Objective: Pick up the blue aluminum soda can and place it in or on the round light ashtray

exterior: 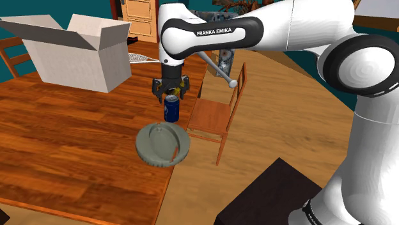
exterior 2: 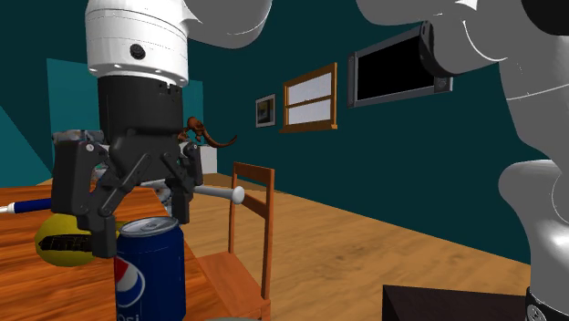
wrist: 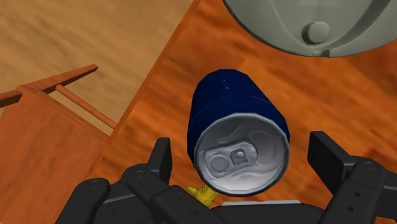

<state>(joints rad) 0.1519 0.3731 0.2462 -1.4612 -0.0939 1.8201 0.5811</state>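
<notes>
Soda can (exterior: 171, 110): blue with a silver top, standing upright on the table (exterior: 64, 147) close to its right edge in the shoulder view. Its long axis is vertical.
Gripper (exterior: 170, 89): placed directly above the can with fingers spread wide, one on each side of the can's top. No contact is seen and nothing is held. A straight descent is judged enough to bring the fingers around the can's body.
Ashtray (exterior: 148, 153): round and grey, set on the table just beside the can on its near side.

High, low, wrist: shared soda can (exterior: 171, 109)
</notes>
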